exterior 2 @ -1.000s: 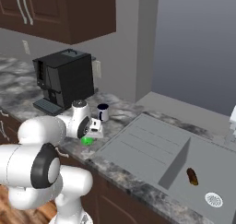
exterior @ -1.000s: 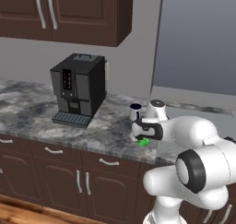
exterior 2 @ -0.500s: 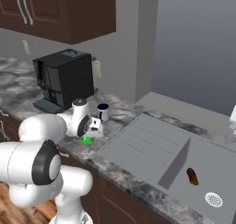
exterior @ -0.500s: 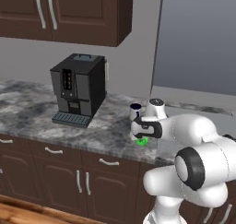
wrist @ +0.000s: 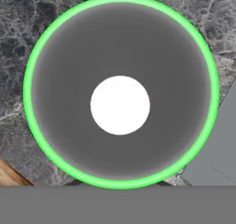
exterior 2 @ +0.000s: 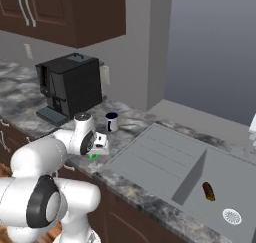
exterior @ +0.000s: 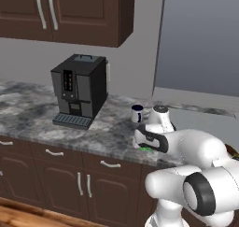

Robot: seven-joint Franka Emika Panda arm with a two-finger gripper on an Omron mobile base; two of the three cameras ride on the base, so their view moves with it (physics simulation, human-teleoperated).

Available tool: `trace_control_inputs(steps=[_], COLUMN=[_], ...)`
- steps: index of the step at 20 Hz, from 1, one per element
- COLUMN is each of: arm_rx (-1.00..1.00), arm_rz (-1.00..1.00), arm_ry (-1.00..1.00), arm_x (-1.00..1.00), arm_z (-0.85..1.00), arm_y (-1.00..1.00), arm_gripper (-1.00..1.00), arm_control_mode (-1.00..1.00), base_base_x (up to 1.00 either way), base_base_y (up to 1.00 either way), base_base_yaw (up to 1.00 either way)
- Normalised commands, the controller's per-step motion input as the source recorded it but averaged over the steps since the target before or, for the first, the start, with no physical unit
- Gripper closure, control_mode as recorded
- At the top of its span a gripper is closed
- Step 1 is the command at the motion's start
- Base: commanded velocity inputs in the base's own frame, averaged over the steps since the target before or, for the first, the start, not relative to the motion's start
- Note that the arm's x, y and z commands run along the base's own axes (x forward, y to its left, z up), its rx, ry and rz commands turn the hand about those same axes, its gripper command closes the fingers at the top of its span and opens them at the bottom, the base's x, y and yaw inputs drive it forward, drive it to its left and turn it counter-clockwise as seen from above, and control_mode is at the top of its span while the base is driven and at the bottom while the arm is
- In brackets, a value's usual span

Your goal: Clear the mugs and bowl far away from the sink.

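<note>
We've got our gripper (exterior: 145, 145) right down over the green mug (wrist: 120, 91) near the front edge of the worktop (exterior: 32, 114), just beside the draining-board end of the sink (exterior 2: 190, 167), and we're looking straight into its open top. The jaws are closed, though whether they actually pinch the mug we can't tell. The navy-rimmed white mug (exterior: 137, 113) stands further back, close behind the hand, beside the coffee machine (exterior: 79, 90).

I am looking straight down into the green mug (wrist: 120, 15), its grey inside and white bottom showing, sitting on the marbled worktop (wrist: 18, 29) beside the grey sink edge (wrist: 219, 149).
</note>
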Motion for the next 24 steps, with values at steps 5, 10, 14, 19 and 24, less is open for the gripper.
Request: trace_control_inputs(steps=[5, 10, 14, 19, 24], arm_rx=[0.0, 0.0, 0.0, 0.0, 0.01], arm_rz=[-0.05, -0.03, 0.0, 0.0, 0.0], arm_ry=[0.0, 0.04, 0.09, -0.02, -0.04], arm_x=[-0.19, -0.43, -0.57, -0.83, -0.77], arm_z=[0.97, 1.0, 1.0, 0.88, 0.6], arm_y=[0.1, 0.0, -0.02, -0.03, -0.05], arm_gripper=[1.0, 1.0, 1.0, 1.0, 1.0], arm_control_mode=[-1.0, -1.0, -1.0, -1.0, -1.0], base_base_x=[0.0, 0.0, 0.0, 0.0, 0.0], base_base_y=[0.0, 0.0, 0.0, 0.0, 0.0], base_base_yaw=[0.0, 0.0, 0.0, 0.0, 0.0])
